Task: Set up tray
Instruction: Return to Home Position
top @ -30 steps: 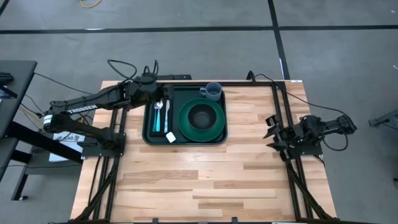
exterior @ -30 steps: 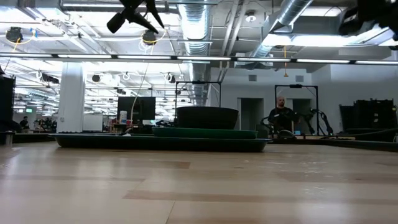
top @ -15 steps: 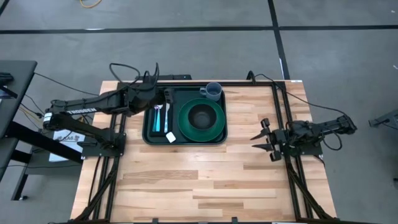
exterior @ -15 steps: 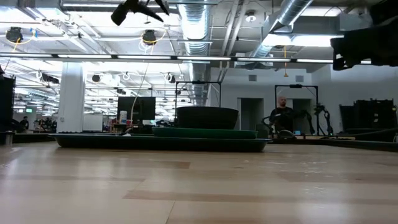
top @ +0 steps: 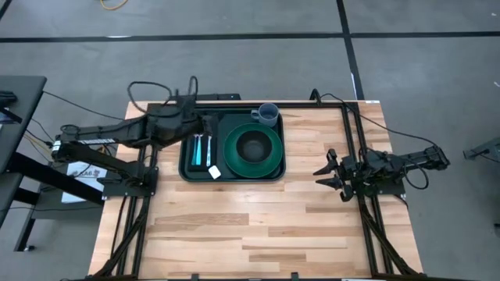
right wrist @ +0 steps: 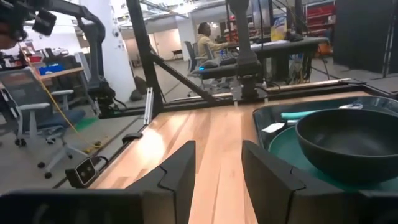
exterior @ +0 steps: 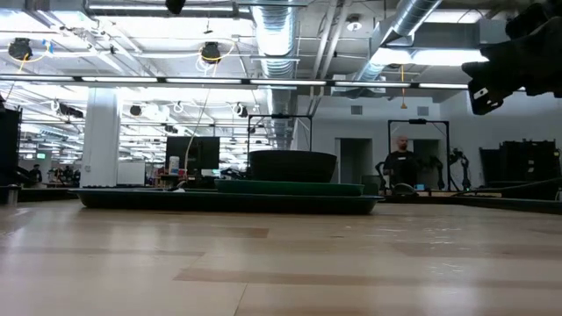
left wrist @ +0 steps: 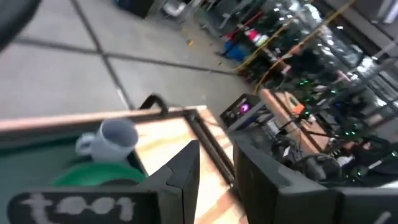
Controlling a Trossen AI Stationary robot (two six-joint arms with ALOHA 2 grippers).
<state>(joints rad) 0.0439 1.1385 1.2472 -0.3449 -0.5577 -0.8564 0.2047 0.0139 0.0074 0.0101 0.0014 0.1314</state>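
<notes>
The dark green tray (top: 232,173) lies on the table's far half. A round green plate (top: 269,160) rests in it and carries a dark bowl (top: 251,144). Teal-handled cutlery (top: 204,148) lies in the tray's left part. A grey-blue cup (top: 266,115) stands at its far right corner. My left gripper (top: 207,123) hovers open above the tray's far left part, high over the table. In its wrist view the open left gripper (left wrist: 216,183) looks past the cup (left wrist: 112,138). My right gripper (top: 323,173) hangs open in the air right of the tray, facing the bowl (right wrist: 348,144).
A white tag (top: 214,171) lies at the tray's near left. Black frame rails (top: 355,144) run along the table's left and right sides. Bare wood (top: 250,226) fills the near half. A person (exterior: 402,162) sits in the room beyond the table.
My left gripper has risen, almost leaving the top of the low view, and drifted right over the tray's far left part. My right arm has unfolded from the table's right edge, swinging its gripper left toward the tray and lower. The tray and dishes have stayed put.
</notes>
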